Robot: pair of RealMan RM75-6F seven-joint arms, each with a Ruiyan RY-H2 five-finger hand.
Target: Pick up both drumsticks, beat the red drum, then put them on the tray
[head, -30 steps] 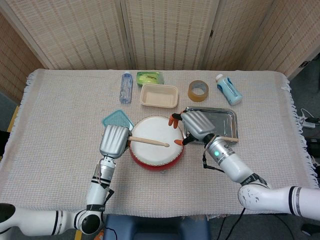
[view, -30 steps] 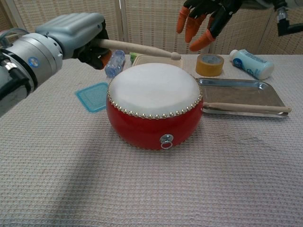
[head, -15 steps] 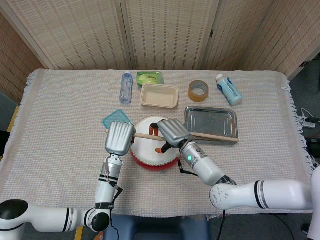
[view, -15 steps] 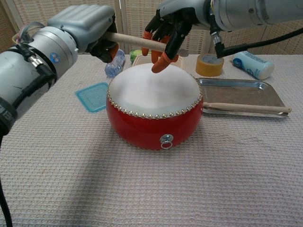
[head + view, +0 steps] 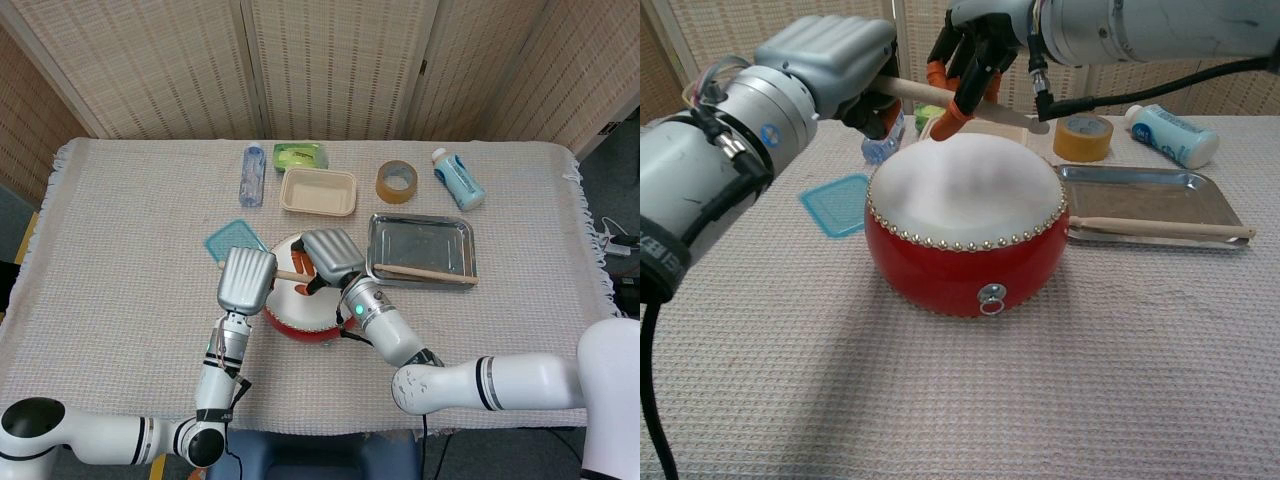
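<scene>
The red drum [image 5: 965, 230] with a white skin stands mid-table; in the head view only a strip of the drum [image 5: 300, 322] shows beneath both hands. My left hand [image 5: 835, 60] [image 5: 246, 282] grips one wooden drumstick [image 5: 1010, 117] [image 5: 288, 275], level above the drumhead with its tip to the right. My right hand [image 5: 975, 50] [image 5: 330, 258] hovers over the drum, its fingers apart and reaching down across that stick's middle. The second drumstick [image 5: 1160, 228] [image 5: 425, 272] lies along the front edge of the metal tray [image 5: 1140, 178] [image 5: 420, 240], right of the drum.
A teal lid [image 5: 837, 203] [image 5: 232, 240] lies left of the drum. Along the back are a water bottle [image 5: 252, 174], a green packet [image 5: 300, 155], a beige container [image 5: 318, 191], a tape roll [image 5: 1083, 137] [image 5: 397, 181] and a white-and-blue bottle [image 5: 1170, 135] [image 5: 457, 179].
My right hand has swung left from above the tray to over the drum, onto the stick held by my left hand. The left hand has moved that stick slightly to the right. The tray's stick stayed put.
</scene>
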